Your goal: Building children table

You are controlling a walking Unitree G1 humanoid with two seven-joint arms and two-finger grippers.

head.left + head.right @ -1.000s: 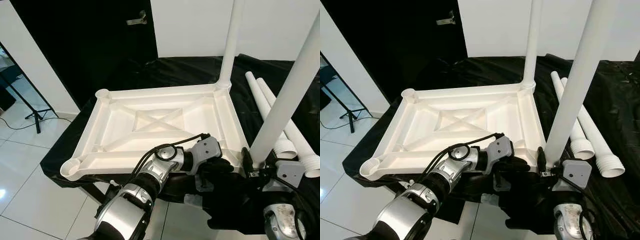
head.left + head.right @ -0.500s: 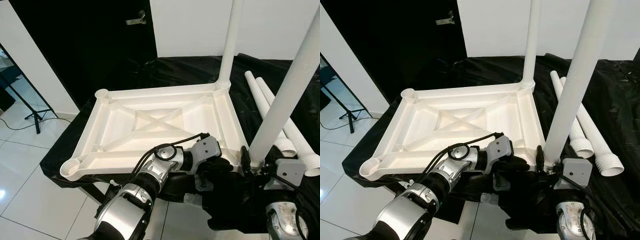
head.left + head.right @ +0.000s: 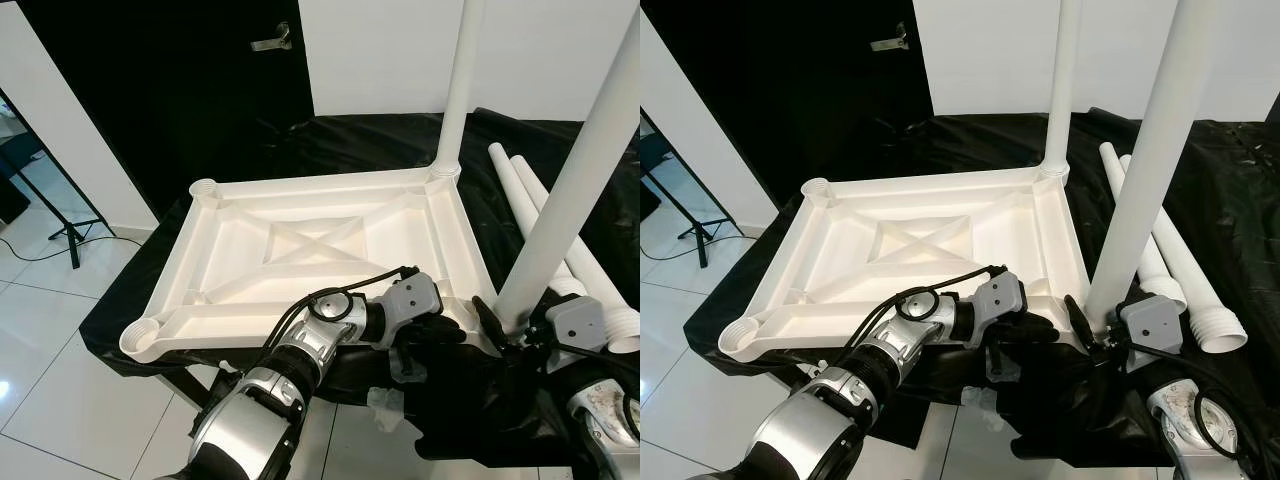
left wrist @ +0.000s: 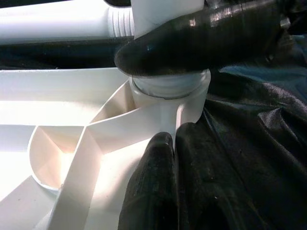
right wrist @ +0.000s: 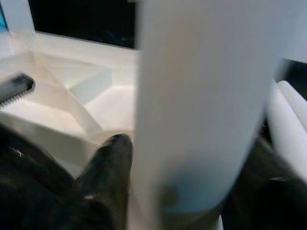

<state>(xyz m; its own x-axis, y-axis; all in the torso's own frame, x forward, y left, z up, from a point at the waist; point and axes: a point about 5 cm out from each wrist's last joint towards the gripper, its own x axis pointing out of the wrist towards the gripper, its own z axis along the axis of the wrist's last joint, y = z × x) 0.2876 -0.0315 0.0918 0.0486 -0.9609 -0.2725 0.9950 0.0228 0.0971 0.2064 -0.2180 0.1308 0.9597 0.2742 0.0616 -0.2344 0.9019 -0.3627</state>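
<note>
Upturned tabletop (image 3: pixel 320 245): far leg (image 3: pixel 458 90) seated, right gripper (image 3: pixel 490 322) clamped on near leg (image 3: pixel 570 195) in its corner socket, left gripper (image 4: pixel 165 158) pinched shut beside it; two spare legs (image 3: pixel 530 195) remain

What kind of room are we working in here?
Probably a staged indoor room: glossy white floor tiles, a black door, a tripod stand, and a black cloth under the white tabletop.
</note>
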